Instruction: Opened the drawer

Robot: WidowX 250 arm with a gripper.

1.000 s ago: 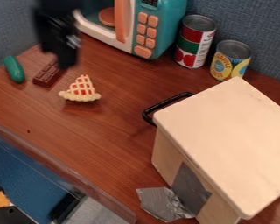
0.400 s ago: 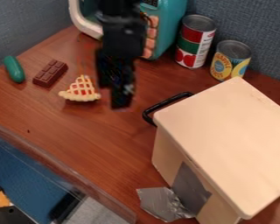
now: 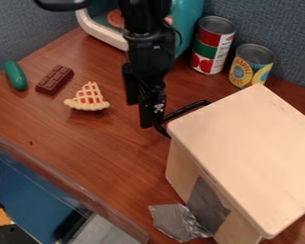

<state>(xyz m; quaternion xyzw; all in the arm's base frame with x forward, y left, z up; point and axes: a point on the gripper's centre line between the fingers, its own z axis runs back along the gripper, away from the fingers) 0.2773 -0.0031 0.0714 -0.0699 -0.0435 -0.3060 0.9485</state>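
Hand (image 3: 141, 113) now nearer black handle (image 3: 180, 112)

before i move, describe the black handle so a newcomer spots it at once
Find the big pale wooden box at the right. From its upper-left side juts the black handle, a thin bent bar. Unlike the bulkier black gripper beside it, it joins the box.

We see brown table (image 3: 97, 152): green toy (image 3: 15, 75), chocolate (image 3: 54, 79), pie slice (image 3: 87, 97) at ten o'clock; microwave (image 3: 188, 21), twelve; two cans (image 3: 212, 45), one-two; box (image 3: 250, 147), four.
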